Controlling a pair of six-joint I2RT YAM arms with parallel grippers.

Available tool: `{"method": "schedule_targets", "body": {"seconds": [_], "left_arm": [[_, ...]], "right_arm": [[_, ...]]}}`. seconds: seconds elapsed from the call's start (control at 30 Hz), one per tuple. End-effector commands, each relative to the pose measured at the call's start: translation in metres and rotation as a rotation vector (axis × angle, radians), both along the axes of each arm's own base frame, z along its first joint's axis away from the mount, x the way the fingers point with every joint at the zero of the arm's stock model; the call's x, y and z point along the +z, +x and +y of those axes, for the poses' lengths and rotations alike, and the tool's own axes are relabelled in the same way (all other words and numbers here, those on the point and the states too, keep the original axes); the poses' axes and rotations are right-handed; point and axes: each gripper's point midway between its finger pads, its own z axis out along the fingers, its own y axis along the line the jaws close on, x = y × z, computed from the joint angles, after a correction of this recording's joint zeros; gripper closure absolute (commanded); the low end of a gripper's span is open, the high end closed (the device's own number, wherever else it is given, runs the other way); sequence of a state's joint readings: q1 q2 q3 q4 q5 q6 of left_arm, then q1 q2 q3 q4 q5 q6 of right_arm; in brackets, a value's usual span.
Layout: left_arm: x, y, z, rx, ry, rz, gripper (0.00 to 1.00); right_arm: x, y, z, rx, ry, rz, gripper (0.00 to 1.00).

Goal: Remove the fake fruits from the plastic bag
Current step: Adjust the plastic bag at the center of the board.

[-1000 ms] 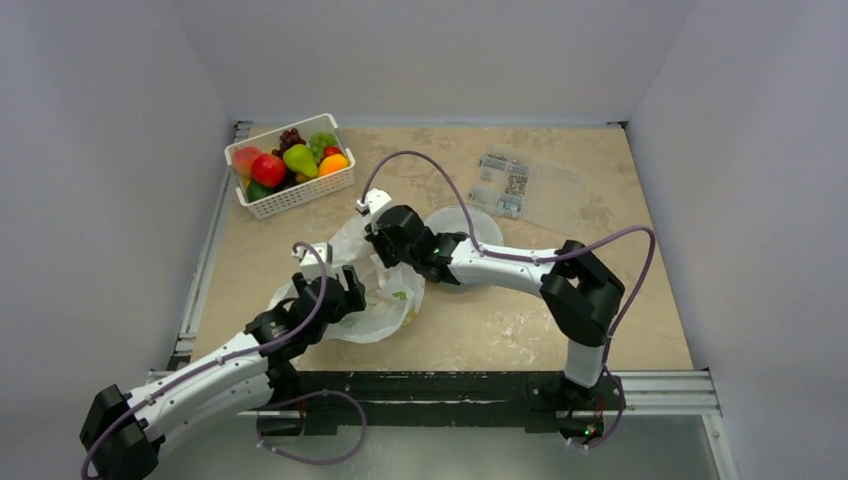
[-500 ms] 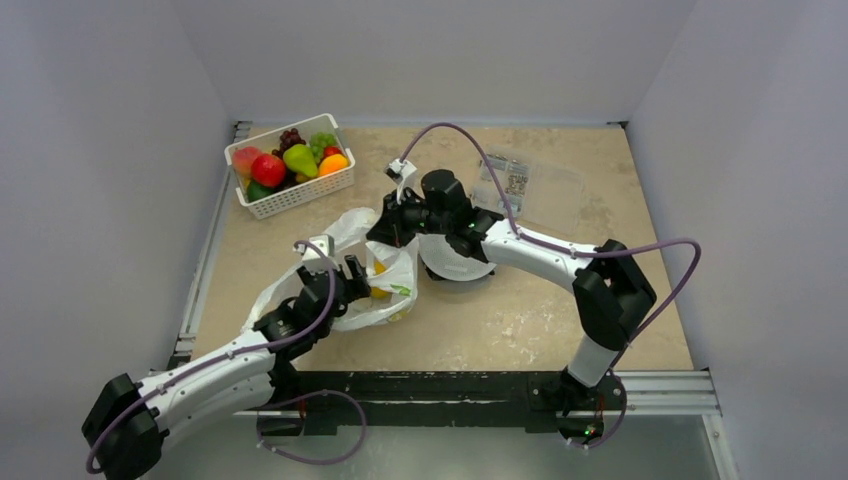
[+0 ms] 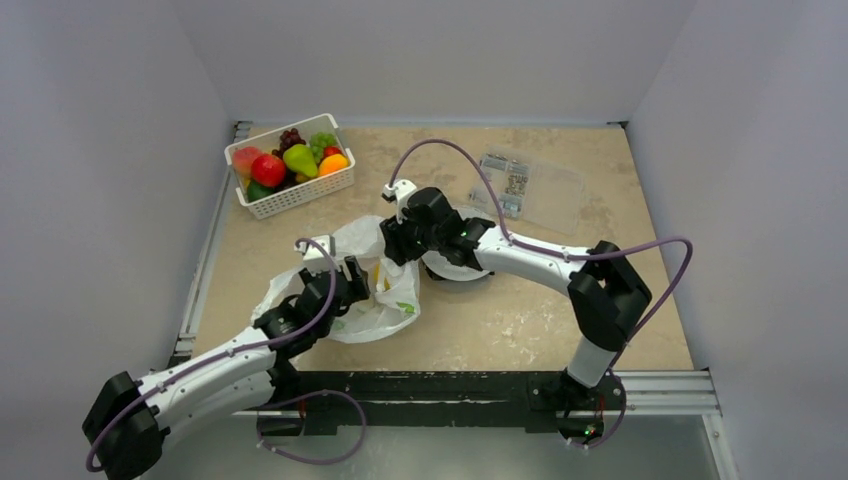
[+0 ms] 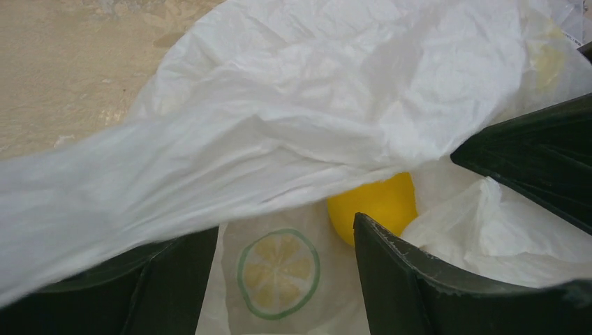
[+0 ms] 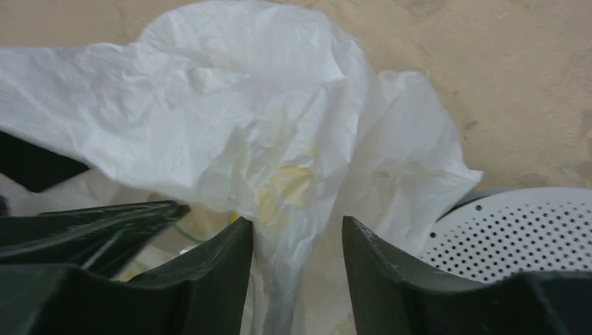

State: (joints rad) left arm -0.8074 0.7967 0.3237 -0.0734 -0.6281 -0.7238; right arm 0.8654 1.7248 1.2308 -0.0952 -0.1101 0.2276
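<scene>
The plastic bag [image 3: 385, 315] lies crumpled on the table's near left, its mouth facing my left arm. My left gripper [image 4: 286, 258] stands open inside the mouth, with bag film [image 4: 314, 105] draped over its left finger. A yellow lemon [image 4: 373, 206] lies in the bag just past the right fingertip, beside a printed lemon slice [image 4: 279, 273]. My right gripper [image 5: 297, 241] is open at the bag's far edge. A loose fold of the bag [image 5: 230, 105] hangs between its jaws against the left finger, unpinched. Other fake fruits [image 3: 290, 158] fill a basket.
The white slotted basket [image 3: 300, 198] stands at the back left. A white perforated bowl [image 3: 455, 268] sits under the right wrist, also seen at the right wrist view's lower right as a dotted bowl [image 5: 516, 230]. A flat clear packet [image 3: 530, 190] lies at the back right.
My right gripper, shut on the bag's edge and lifting it half a second ago, has come back down and opened; the bag has sagged. The left gripper has pushed deeper into the mouth.
</scene>
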Motion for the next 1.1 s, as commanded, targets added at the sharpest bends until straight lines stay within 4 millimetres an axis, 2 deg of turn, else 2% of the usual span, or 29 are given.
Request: {"method": "schedule_targets", "body": {"seconds": [0.0,0.1,0.27,0.33,0.5,0.63,0.73,0.87,0.93,1.0,1.07], "left_arm": [[0.003,-0.01,0.007,0.002,-0.006,0.026,0.31],[0.002,-0.015,0.012,0.005,-0.008,0.031,0.32],[0.003,-0.022,0.013,-0.011,-0.035,0.041,0.34],[0.003,-0.023,0.009,-0.024,-0.052,0.046,0.34],[0.002,-0.025,-0.001,-0.06,-0.081,0.066,0.33],[0.005,-0.025,-0.002,-0.064,-0.088,0.067,0.33],[0.006,-0.028,0.003,-0.056,-0.08,0.062,0.33],[0.002,-0.033,0.009,-0.049,-0.07,0.071,0.33],[0.0,-0.035,0.012,-0.041,-0.071,0.077,0.32],[0.0,-0.036,0.013,-0.046,-0.069,0.08,0.3],[-0.002,-0.037,0.012,-0.05,-0.062,0.09,0.28]], "right_arm": [[-0.004,0.008,-0.024,-0.049,-0.138,-0.133,0.4],[0.003,0.004,-0.013,-0.018,-0.062,-0.14,0.2],[0.009,-0.006,0.0,0.045,0.004,-0.119,0.09],[0.011,-0.01,0.005,0.049,0.025,-0.123,0.01],[-0.011,-0.008,0.0,-0.112,-0.12,-0.195,0.01],[-0.024,-0.011,0.008,-0.155,-0.042,-0.132,0.01],[-0.028,-0.015,0.021,-0.107,-0.008,-0.095,0.01],[-0.03,-0.018,0.037,0.006,0.093,-0.021,0.1],[-0.036,-0.013,0.034,0.055,0.141,0.074,0.25],[-0.042,-0.016,0.028,0.111,0.205,0.15,0.42],[-0.045,-0.025,0.028,0.167,0.234,0.172,0.54]]}}
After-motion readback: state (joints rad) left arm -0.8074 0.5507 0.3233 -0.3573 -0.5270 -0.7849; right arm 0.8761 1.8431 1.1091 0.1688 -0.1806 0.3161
